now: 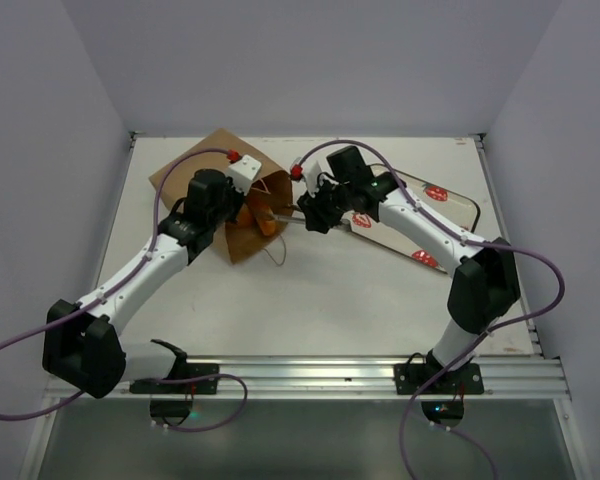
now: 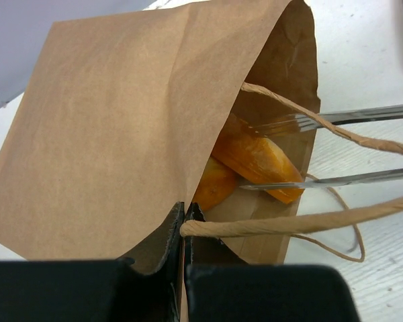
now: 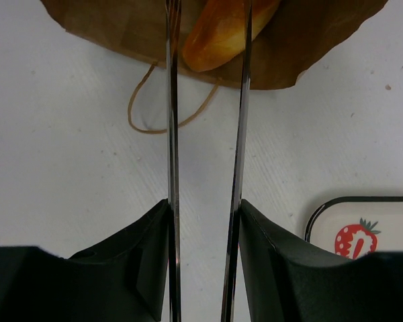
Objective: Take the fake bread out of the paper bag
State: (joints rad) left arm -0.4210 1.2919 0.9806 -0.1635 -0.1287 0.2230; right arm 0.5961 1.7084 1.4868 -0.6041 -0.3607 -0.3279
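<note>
The brown paper bag (image 1: 205, 165) lies on its side at the back left, its mouth facing right. My left gripper (image 2: 183, 218) is shut on the bag's (image 2: 121, 121) mouth edge, where a twisted handle (image 2: 289, 221) is attached. Orange fake bread (image 2: 258, 161) lies inside the mouth, with a second orange piece (image 2: 215, 184) behind it. My right gripper (image 3: 204, 204) holds metal tongs (image 3: 172, 134). The tongs' (image 2: 363, 115) two arms reach into the bag and sit above and below the bread (image 3: 218, 33).
A white tray (image 1: 450, 205) with strawberry prints lies at the back right, under my right arm, and its corner (image 3: 363, 221) shows in the right wrist view. A loose handle loop (image 3: 144, 127) rests on the table in front of the bag's mouth.
</note>
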